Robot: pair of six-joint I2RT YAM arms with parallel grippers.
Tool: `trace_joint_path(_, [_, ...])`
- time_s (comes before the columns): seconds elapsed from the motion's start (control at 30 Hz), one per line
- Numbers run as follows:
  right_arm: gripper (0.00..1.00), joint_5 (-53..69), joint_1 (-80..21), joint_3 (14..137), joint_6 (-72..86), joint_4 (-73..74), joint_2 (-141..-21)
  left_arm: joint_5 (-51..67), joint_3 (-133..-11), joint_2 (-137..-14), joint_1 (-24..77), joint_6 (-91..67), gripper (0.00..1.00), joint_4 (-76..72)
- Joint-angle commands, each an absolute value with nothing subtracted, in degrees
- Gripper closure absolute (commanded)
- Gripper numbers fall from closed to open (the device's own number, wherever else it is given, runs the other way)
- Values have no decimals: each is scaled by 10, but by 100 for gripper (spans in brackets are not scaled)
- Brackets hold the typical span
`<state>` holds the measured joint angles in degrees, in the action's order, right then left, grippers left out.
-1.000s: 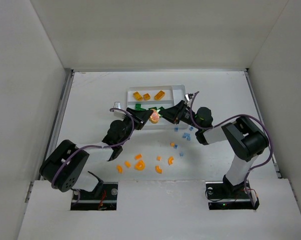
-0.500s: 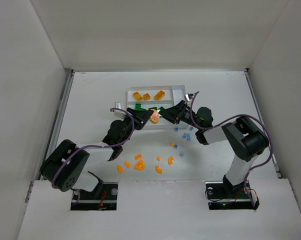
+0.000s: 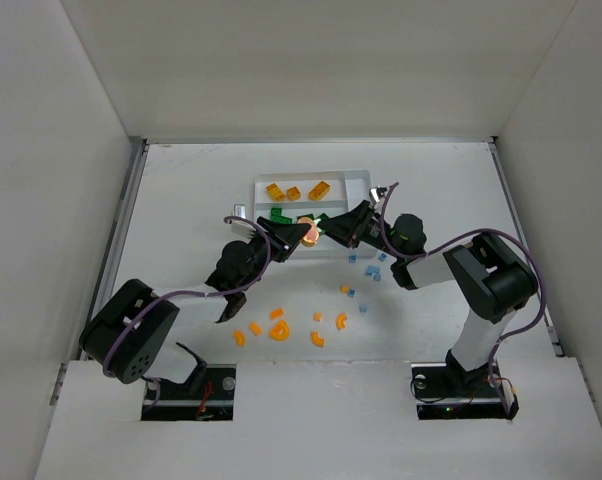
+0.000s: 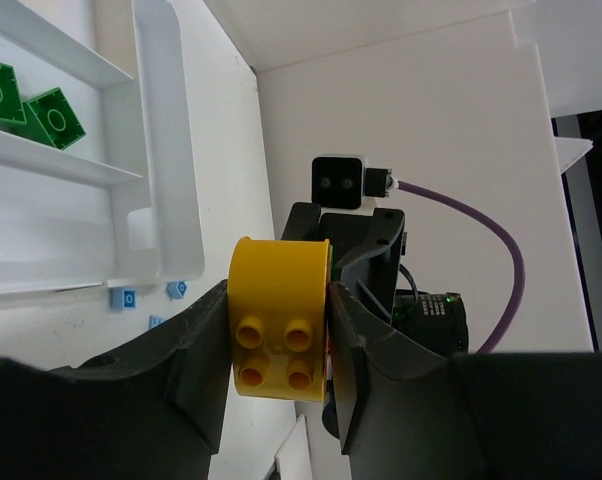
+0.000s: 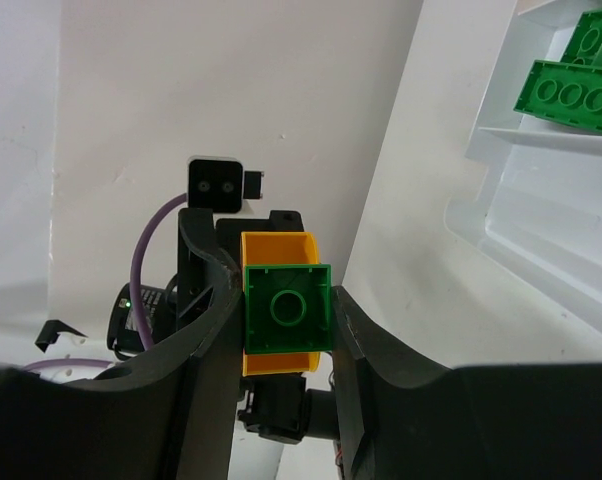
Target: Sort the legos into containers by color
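Note:
Both grippers meet just above the near edge of the white tray [image 3: 366, 178]. Between them hangs an orange curved lego [image 3: 307, 236] stuck to a green lego [image 5: 288, 307]. My left gripper [image 3: 298, 237] is shut on the orange curved lego [image 4: 279, 315], its studs facing the left wrist camera. My right gripper [image 3: 322, 230] is shut on the green lego, with the orange curved lego [image 5: 276, 245] showing behind it. Yellow legos [image 3: 294, 191] lie in the tray's far slot, green legos [image 3: 281, 214] in the middle slot.
Several orange curved legos [image 3: 281, 328] lie on the table in front of the left arm. Small pale blue legos [image 3: 366, 275] are scattered near the right arm. The tray wall [image 4: 171, 150] stands close to both grippers, and white enclosure walls ring the table.
Both grippers stay clamped on the joined pair, which has crept very slightly toward the tray. Nothing else has moved.

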<state>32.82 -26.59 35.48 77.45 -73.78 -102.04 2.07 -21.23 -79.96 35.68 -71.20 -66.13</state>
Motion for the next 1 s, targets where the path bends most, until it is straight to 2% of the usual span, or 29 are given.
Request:
trace_joint_path(0.0, [64,327,-265,358,767,-785,-1016,30,-221,-777,363,-698,85,-691])
trace_joint_path(0.2, [65,327,-247,345,766,-783,-1005,48,-187,-721,323,-683,92,-664])
trace_joint_path(0.5, [65,327,-239,350,757,-771,-1017,117,-99,-552,179,-670,93,-541])
trace_joint_path(0.6, [65,320,-239,353,732,-734,-1006,124,-93,-530,164,-657,93,-521])
trace_joint_path(0.77, [64,246,-241,382,610,-534,-942,111,-103,-541,188,-628,92,-526])
trace_joint_path(0.97, [64,16,-302,524,397,-184,-927,115,-106,-537,196,-597,90,-534])
